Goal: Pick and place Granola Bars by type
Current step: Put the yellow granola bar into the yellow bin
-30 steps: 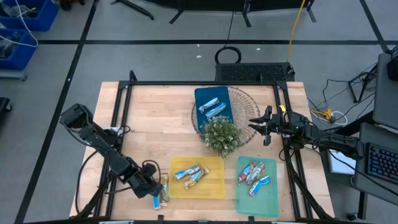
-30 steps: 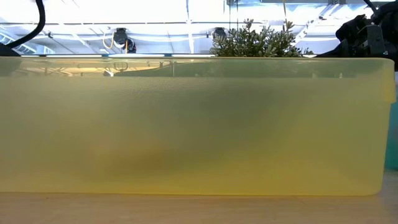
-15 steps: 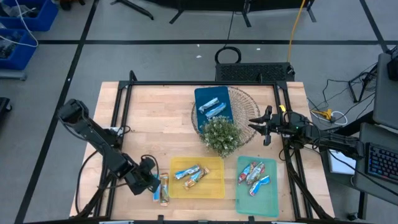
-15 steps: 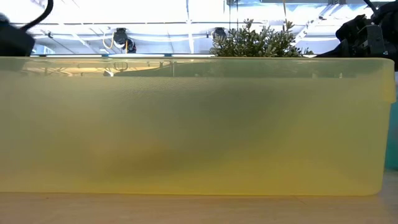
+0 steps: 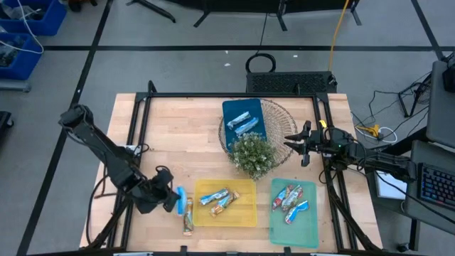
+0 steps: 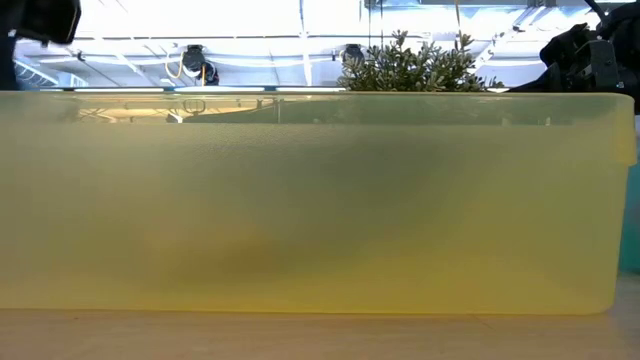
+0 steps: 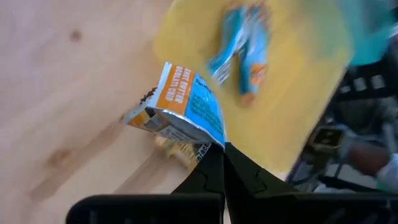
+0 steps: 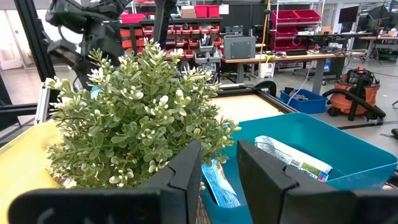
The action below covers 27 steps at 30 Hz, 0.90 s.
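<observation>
My left gripper (image 5: 173, 199) hovers over the table's near left part, beside the yellow tray (image 5: 245, 217), shut on a blue-and-orange granola bar (image 7: 180, 109). A gold-brown bar (image 5: 188, 219) lies flat on the wood below it. Two bars (image 5: 217, 199) lie in the yellow tray, several (image 5: 291, 199) in the teal tray (image 5: 306, 227), and two (image 5: 242, 122) in the blue tray (image 5: 231, 110). My right gripper (image 5: 297, 143) waits open at the right, beside the plant (image 5: 252, 155). My left gripper pinches the blue-and-orange bar by one end of its wrapper (image 7: 214, 142) between its two shut fingers. The bar is lifted clear of the table and sticks out beyond the fingertips, tilted, over the gold-brown bar (image 7: 177, 149).
The blue tray sits on a wire basket (image 5: 281, 117) at the far middle, with the bushy plant just in front of it. In the low view the yellow tray's wall (image 6: 320, 200) fills nearly everything. Bare wood lies on the table's left half (image 5: 170, 135).
My left gripper has risen and drawn back toward the far edge, away from the near edge, carrying the blue-and-orange bar up off the table. The gold-brown bar has stayed where it lay.
</observation>
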### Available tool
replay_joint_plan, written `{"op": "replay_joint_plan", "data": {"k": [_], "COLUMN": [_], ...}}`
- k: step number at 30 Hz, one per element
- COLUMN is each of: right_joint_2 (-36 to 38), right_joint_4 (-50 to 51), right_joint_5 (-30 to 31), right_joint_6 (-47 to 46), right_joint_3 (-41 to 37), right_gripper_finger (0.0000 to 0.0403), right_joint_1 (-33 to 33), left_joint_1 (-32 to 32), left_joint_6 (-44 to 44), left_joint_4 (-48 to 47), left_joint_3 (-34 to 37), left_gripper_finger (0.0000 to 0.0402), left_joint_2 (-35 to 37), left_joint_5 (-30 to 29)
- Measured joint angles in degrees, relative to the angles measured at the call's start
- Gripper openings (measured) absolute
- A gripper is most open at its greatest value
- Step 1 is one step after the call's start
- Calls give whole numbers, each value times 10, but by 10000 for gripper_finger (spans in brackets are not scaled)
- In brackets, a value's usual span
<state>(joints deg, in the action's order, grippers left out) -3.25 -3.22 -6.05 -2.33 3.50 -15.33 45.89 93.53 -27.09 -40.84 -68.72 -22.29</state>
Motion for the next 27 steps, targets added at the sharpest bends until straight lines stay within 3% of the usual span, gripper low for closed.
{"op": "replay_joint_plan", "data": {"k": [9,14,20,27], "right_joint_2": [0,0,0,0], "right_joint_4": [0,0,0,0], "right_joint_5": [0,0,0,0], "right_joint_6": [0,0,0,0], "right_joint_3": [0,0,0,0], "right_gripper_finger": [93,93,93,93], "right_joint_1": [0,0,0,0], "left_joint_1": [-3,-13,-38,-64], "left_joint_6": [-89,-196,-387,-690], "left_joint_4": [2,11,74,190], "left_joint_3": [0,-1,-1,-1], "left_gripper_finger": [0,0,0,0], "left_joint_2": [47,59,60,60], "left_joint_5": [-80,-150,-213,-216]}}
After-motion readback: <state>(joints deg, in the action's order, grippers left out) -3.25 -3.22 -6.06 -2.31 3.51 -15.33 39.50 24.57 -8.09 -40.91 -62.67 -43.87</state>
